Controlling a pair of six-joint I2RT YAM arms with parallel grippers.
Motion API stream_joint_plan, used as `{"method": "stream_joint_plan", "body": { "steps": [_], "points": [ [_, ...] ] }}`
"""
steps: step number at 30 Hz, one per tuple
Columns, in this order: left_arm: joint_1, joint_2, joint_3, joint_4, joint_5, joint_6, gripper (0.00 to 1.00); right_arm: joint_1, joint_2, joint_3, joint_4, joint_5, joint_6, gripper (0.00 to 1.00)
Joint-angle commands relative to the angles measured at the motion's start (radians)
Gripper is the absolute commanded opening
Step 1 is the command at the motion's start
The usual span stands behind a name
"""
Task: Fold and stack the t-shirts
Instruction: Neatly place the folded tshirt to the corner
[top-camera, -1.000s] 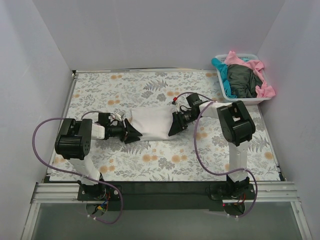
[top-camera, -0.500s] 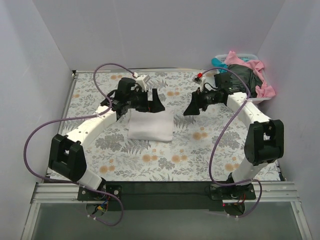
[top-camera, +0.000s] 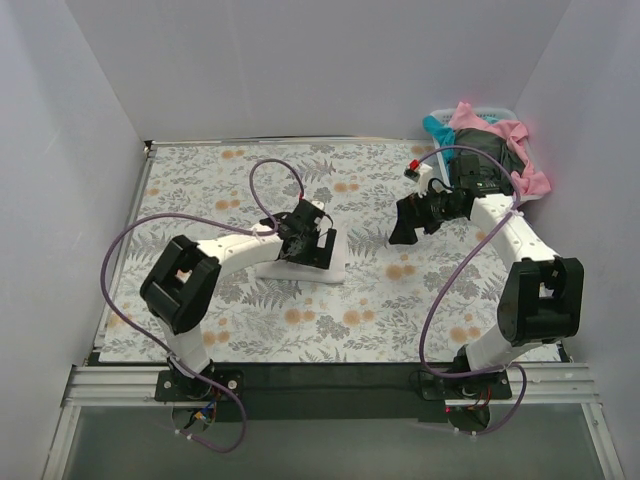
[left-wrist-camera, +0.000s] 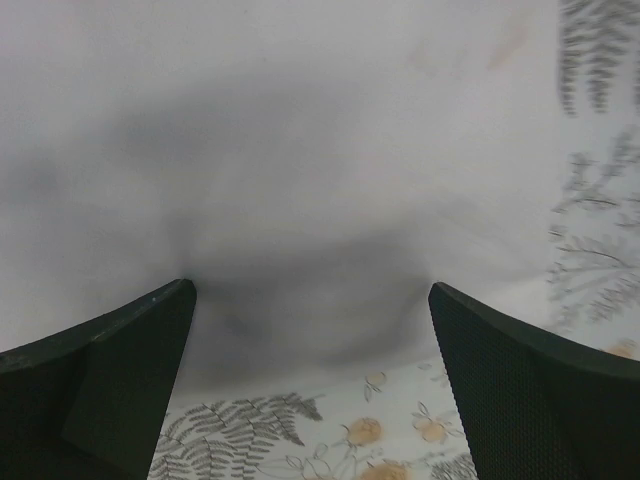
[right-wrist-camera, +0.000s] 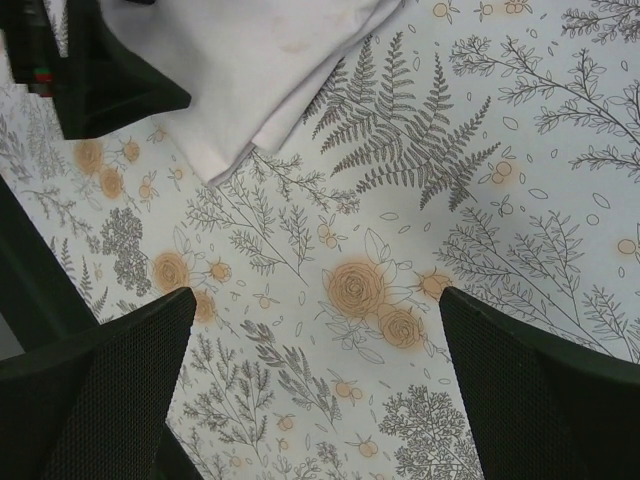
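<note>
Both agape, empty: left end effector over white t-shirt, right end effector.

Fern-and-orange-flower printed sheet, spread flat over almost the whole bench, from the far wall to the dark near edge. Same print seen close in the right wrist view: grey fern leaves, small orange roses, pale ground. Blurred strip of it also in the left wrist view. White plastic basket in the far right corner, close against the right wall. Plain white walls on three sides. Aluminium rail along the near edge, below the dark strip.
</note>
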Motion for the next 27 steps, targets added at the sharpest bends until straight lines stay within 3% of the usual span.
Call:
{"method": "stream_joint_plan", "body": {
  "steps": [1,6,12,17,22,27],
  "points": [
    [0.009,0.082,-0.018,0.011,-0.172,0.01,0.98,-0.009,-0.04,-0.017,-0.014,0.031,-0.03,0.98],
    [0.104,0.139,-0.036,-0.006,-0.187,0.045,0.94,-0.036,-0.038,-0.008,-0.026,0.038,-0.039,0.98],
    [0.368,0.125,-0.027,-0.021,-0.167,0.172,0.95,-0.061,-0.032,-0.002,-0.046,0.027,-0.062,0.98],
    [0.54,0.154,0.017,0.035,-0.025,0.471,0.98,-0.072,-0.032,-0.011,-0.046,0.015,-0.065,0.98],
    [0.699,0.279,0.192,-0.014,0.162,0.628,0.98,-0.073,-0.032,-0.019,-0.046,0.002,-0.067,0.98],
    [0.778,0.462,0.405,-0.081,0.19,0.689,0.98,-0.073,-0.038,-0.022,-0.052,0.008,-0.074,0.98]
  ]
}}
